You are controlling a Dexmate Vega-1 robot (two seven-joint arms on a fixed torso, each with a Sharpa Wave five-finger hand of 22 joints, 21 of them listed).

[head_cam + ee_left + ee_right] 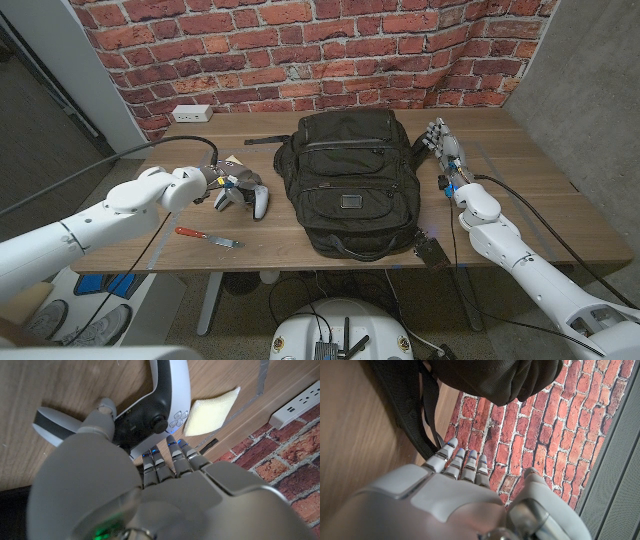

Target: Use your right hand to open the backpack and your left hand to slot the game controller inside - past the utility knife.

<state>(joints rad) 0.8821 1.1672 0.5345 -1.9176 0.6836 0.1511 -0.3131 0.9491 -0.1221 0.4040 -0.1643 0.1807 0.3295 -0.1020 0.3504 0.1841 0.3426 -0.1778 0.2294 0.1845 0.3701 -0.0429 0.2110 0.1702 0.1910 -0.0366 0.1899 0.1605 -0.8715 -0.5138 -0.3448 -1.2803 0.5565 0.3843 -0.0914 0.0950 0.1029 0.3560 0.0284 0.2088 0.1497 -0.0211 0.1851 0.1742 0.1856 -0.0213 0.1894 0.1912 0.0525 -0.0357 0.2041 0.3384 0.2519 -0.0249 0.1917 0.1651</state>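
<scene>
The black backpack (pixel 345 185) lies zipped in the middle of the table. Just left of it the white game controller (pixel 255 200) lies on the wood, and my left hand (pixel 225 185) is down on it. In the left wrist view the thumb (pixel 102 410) sits between the controller's (pixel 160 405) grips and the fingers (pixel 170 455) are at its far edge, not yet clasping it. The utility knife (pixel 205 236), red-handled, lies nearer the front edge. My right hand (pixel 445 150) stands beside the backpack's right side, fingers straight and apart, holding nothing. The right wrist view shows that hand (pixel 465 495) near the backpack (pixel 485 377) and its strap (pixel 415 420).
A yellow sponge (pixel 215 407) lies just behind the controller. A white power strip (pixel 190 113) sits at the back left against the brick wall. A black strap (pixel 262 141) trails from the backpack's back left. A small black object (pixel 433 248) lies at the front edge on the right.
</scene>
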